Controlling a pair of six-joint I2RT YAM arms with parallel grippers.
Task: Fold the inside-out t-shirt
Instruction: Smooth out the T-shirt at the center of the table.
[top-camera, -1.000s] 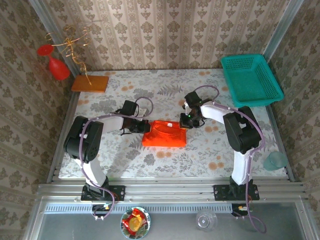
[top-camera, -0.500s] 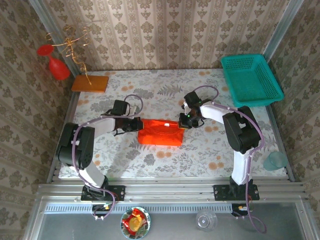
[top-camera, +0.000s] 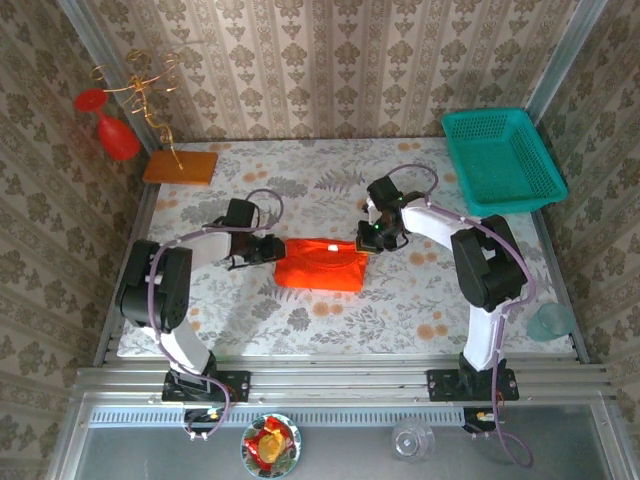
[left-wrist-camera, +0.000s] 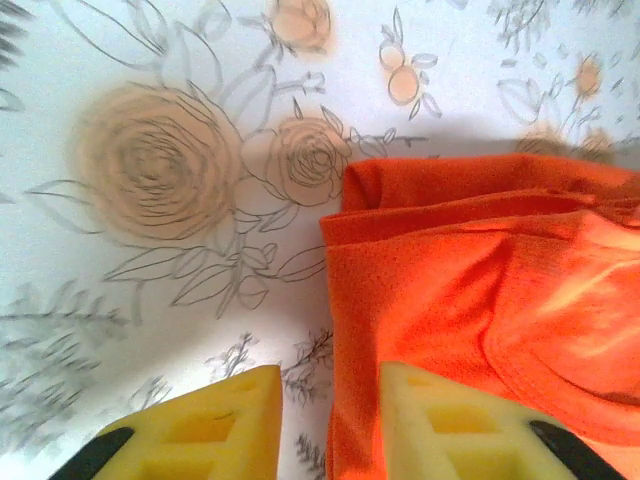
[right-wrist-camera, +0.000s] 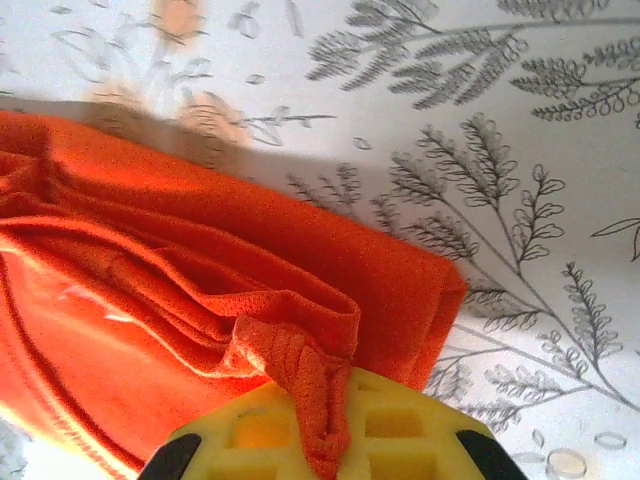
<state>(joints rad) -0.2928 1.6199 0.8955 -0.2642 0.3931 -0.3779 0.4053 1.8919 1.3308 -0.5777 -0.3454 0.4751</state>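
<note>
1. The inside-out t-shirt (top-camera: 322, 264) is laid flat as a folded orange-red rectangle near the middle of the floral table (top-camera: 420, 290), between the two arms.
2. The left gripper (top-camera: 272, 250) is held low at the shirt's left edge.
3. In the left wrist view the left gripper (left-wrist-camera: 330, 410) is seen released. Its yellow fingers (left-wrist-camera: 215, 425) are spread, one over bare table and the other over the cloth. The shirt's edge (left-wrist-camera: 345, 300) runs through the gap and nothing is pinched.
4. The right gripper (top-camera: 368, 238) is placed at the shirt's far right corner.
5. In the right wrist view the right gripper (right-wrist-camera: 320, 425) is seen clenched, with a bunched ridge of the shirt (right-wrist-camera: 200, 290) caught between the pads.
6. Several stacked fold layers are shown along that corner.
7. A teal basket (top-camera: 500, 160) is seen at the far right of the table, well apart from the shirt.
</note>
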